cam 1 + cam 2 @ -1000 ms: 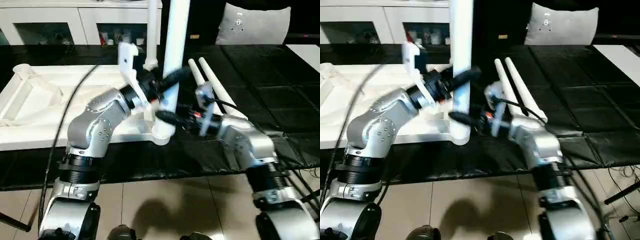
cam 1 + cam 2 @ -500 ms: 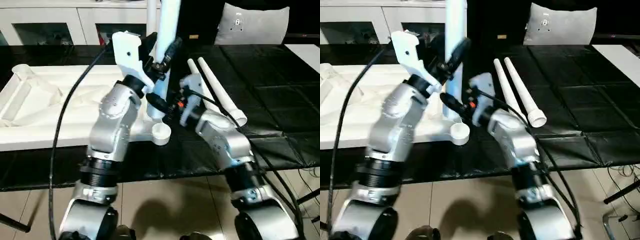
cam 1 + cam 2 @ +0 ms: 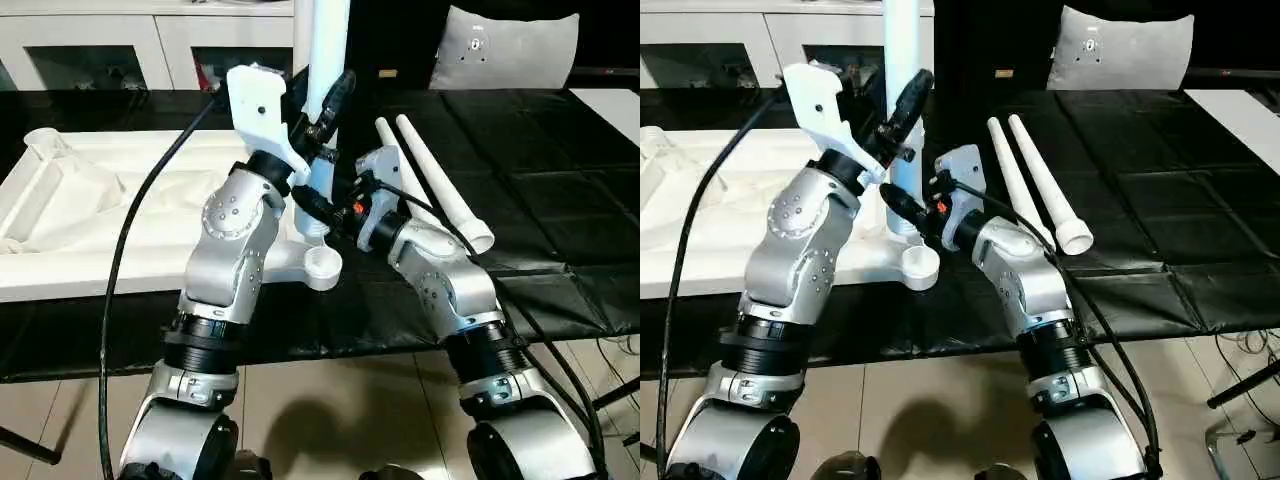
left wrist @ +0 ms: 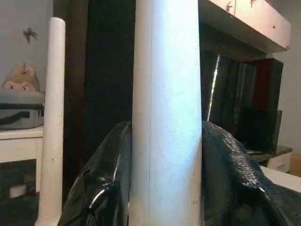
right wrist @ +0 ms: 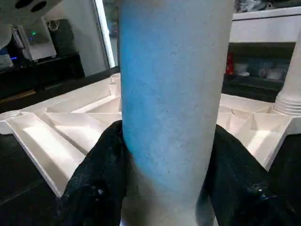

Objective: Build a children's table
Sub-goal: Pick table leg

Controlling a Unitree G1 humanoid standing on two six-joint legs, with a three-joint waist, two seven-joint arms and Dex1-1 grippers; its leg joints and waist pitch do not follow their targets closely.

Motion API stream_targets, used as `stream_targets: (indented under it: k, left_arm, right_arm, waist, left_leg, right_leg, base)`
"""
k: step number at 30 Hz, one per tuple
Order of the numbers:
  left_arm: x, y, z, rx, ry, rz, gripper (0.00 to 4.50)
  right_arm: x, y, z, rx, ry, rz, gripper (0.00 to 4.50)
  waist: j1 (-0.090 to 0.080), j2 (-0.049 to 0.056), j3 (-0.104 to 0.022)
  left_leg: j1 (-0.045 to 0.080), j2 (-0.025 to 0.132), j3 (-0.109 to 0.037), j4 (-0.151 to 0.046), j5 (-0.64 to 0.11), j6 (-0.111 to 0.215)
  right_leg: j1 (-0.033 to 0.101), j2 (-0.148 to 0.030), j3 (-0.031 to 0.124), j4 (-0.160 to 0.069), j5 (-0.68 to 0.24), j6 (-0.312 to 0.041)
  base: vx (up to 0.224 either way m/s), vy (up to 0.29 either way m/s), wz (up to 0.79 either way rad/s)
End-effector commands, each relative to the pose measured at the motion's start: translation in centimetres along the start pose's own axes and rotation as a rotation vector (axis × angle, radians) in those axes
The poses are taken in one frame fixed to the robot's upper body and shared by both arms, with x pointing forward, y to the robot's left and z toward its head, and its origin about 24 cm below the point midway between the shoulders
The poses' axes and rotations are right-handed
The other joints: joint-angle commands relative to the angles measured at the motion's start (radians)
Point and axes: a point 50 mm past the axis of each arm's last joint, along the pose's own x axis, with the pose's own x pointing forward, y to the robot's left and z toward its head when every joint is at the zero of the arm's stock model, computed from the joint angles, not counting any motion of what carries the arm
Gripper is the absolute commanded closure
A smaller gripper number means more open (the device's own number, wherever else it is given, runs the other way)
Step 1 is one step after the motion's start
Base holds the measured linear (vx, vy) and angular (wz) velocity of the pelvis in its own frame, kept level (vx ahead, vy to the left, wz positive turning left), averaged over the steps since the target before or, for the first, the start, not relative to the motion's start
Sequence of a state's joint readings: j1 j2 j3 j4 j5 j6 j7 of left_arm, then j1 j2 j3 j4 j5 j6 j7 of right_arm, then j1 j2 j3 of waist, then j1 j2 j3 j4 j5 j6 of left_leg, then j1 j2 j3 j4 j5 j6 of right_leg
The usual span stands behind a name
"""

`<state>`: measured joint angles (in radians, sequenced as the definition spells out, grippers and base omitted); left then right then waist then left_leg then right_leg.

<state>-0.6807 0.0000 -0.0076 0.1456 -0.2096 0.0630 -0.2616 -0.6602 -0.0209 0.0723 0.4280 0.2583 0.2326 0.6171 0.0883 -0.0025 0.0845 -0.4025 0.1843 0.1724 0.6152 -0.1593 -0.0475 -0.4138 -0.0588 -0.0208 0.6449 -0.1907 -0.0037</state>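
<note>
The white tabletop [image 3: 120, 210] lies ribbed side up on the black surface. A white tube leg [image 3: 328, 40] stands upright above its near right corner. My left gripper [image 3: 322, 105] is shut on the leg higher up, its black fingers [image 4: 106, 188] pressed against both sides. My right gripper [image 3: 318, 208] is shut on the leg near its lower end, with fingers [image 5: 101, 188] on both sides. The round corner socket [image 3: 322, 262] shows open just in front of the leg's foot. A thinner-looking second leg [image 4: 54, 117] stands upright behind. Two loose legs [image 3: 440, 190] lie to the right.
A white cabinet with glass doors [image 3: 100, 50] runs along the back. A grey cushion [image 3: 510, 45] leans at the back right. Black mats [image 3: 560, 180] cover the surface to the right. A black cable [image 3: 130, 240] loops from my left arm over the tabletop.
The held leg has come up off the near corner socket, which now shows open. My left arm has risen and closed higher on the leg; my right arm shifted left.
</note>
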Motion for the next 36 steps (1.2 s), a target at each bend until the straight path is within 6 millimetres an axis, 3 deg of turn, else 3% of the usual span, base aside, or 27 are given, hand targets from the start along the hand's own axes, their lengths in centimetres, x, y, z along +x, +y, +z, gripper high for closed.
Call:
stream_targets:
  k: [1, 3, 6, 11, 15, 19, 27, 32, 33, 36]
  left_arm:
    - [0.2, 0.2, 0.0, 0.016, 0.012, 0.009, 2.72]
    - [0.2, 0.4, -0.2, 0.011, 0.023, 0.021, 2.73]
    - [0.1, 0.7, -0.3, 0.007, 0.031, 0.034, 2.73]
    - [0.1, 2.8, -0.4, -0.011, 0.068, 0.112, 2.73]
    - [0.0, 4.1, -0.1, -0.034, 0.088, 0.116, 2.73]
    - [0.0, 4.7, 0.2, -0.111, 0.091, 0.106, 2.73]
    - [-0.1, 3.5, 0.3, -0.267, 0.128, -0.080, 2.73]
    - [-0.1, 2.7, 0.9, -0.305, 0.120, -0.196, 2.73]
    - [-0.2, 2.1, 1.3, -0.300, 0.104, -0.255, 2.73]
    - [-0.4, 1.0, 1.9, -0.324, 0.075, -0.360, 2.73]
  right_arm:
    - [0.0, -0.3, 0.7, -0.040, -0.020, -0.016, 2.57]
    - [0.0, -0.4, 0.6, -0.046, -0.008, -0.026, 2.57]
    - [-0.1, -0.5, 0.5, -0.027, 0.005, -0.023, 1.87]
    - [-0.7, -0.4, 0.8, 0.048, -0.004, 0.060, 1.47]
    - [-1.7, -1.6, 1.1, -0.069, 0.014, 0.002, 1.13]
    - [-3.1, -3.2, 2.2, 0.008, -0.029, -0.033, 0.87]
    - [-5.5, -5.5, 4.1, 0.120, -0.029, 0.016, 0.31]
    - [-5.9, -4.7, 4.4, 0.110, 0.008, 0.157, 0.26]
    - [-5.9, -4.3, 4.4, 0.109, 0.027, 0.203, 0.26]
    - [-5.9, -3.6, 4.1, 0.103, 0.065, 0.289, 0.26]
  waist:
    - [-0.001, -0.008, -0.094]
    - [-0.002, -0.008, -0.093]
    - [-0.001, -0.009, -0.093]
    - [-0.001, -0.008, -0.095]
    - [0.001, -0.010, -0.095]
    - [0.004, -0.010, -0.095]
    - [0.011, -0.014, -0.096]
    - [0.008, -0.015, -0.095]
    - [0.008, -0.020, -0.096]
    - [0.010, -0.017, -0.095]
  left_leg:
    - [0.021, 0.032, -0.007, -0.066, -0.166, 0.004]
    - [0.022, 0.032, -0.007, -0.066, -0.172, 0.003]
    - [0.022, 0.032, -0.007, -0.067, -0.174, 0.003]
    - [0.023, 0.030, -0.008, -0.065, -0.167, 0.009]
    - [0.023, 0.030, -0.007, -0.064, -0.148, 0.002]
    - [0.026, 0.028, -0.004, -0.062, -0.154, 0.011]
    - [0.023, 0.027, -0.003, -0.058, -0.146, 0.021]
    - [0.021, 0.027, -0.005, -0.058, -0.138, 0.029]
    - [0.021, 0.029, -0.005, -0.059, -0.134, 0.033]
    - [0.021, 0.032, -0.004, -0.058, -0.131, 0.036]
  right_leg:
    - [0.053, -0.065, 0.031, -0.079, -0.129, -0.191]
    - [0.052, -0.065, 0.031, -0.080, -0.137, -0.191]
    - [0.053, -0.065, 0.031, -0.080, -0.142, -0.190]
    - [0.055, -0.063, 0.031, -0.077, -0.126, -0.186]
    - [0.054, -0.064, 0.030, -0.075, -0.111, -0.192]
    - [0.053, -0.063, 0.031, -0.076, -0.114, -0.205]
    - [0.056, -0.064, 0.028, -0.077, -0.126, -0.223]
    - [0.060, -0.063, 0.026, -0.076, -0.116, -0.227]
    - [0.061, -0.063, 0.027, -0.074, -0.112, -0.226]
    - [0.058, -0.066, 0.027, -0.074, -0.110, -0.241]
  base:
    - [0.000, 0.000, 0.00]
    - [0.000, 0.000, 0.00]
    - [0.000, 0.000, 0.00]
    - [0.000, 0.000, 0.00]
    - [0.000, 0.000, 0.00]
    - [0.000, 0.000, 0.00]
    - [0.000, 0.000, 0.00]
    - [0.000, 0.000, 0.00]
    - [0.000, 0.000, 0.00]
    - [0.000, 0.000, 0.00]
